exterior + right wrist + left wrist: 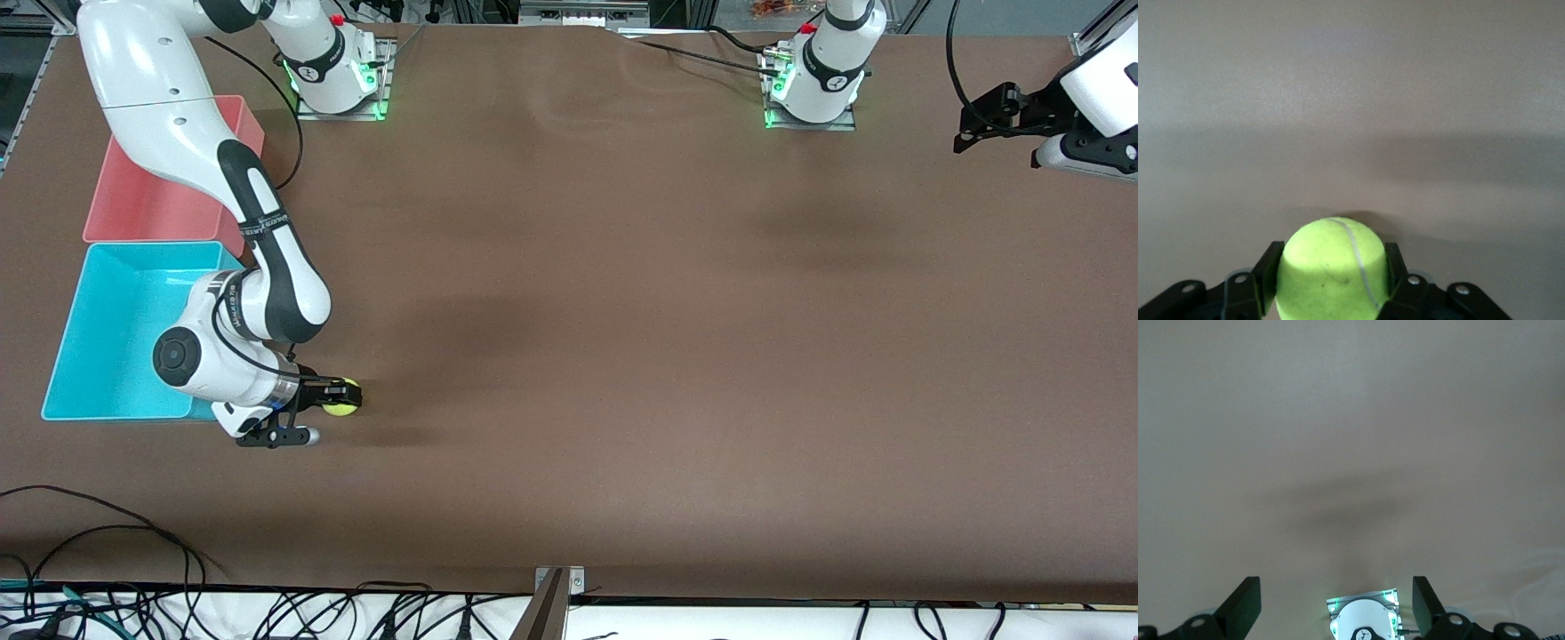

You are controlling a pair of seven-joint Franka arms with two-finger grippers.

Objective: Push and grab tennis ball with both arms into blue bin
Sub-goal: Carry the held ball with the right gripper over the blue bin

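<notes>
Small fuzzy yellow-green tennis ball (342, 397) with a pale curved seam, clamped between the black fingers (1266, 277) of the right arm's two-finger gripper (336, 391), low over the brown table (622, 311) just beside the near corner of the rectangular cyan-blue plastic bin (107, 329). Pads pressed against both sides of the ball in the right wrist view. Same-shaped pink tub (142, 191) touching the blue bin's farther wall. Left arm's black gripper (987, 120) waiting high over the left arm's end of the table, fingers (1245, 607) spread wide, gripping nothing.
</notes>
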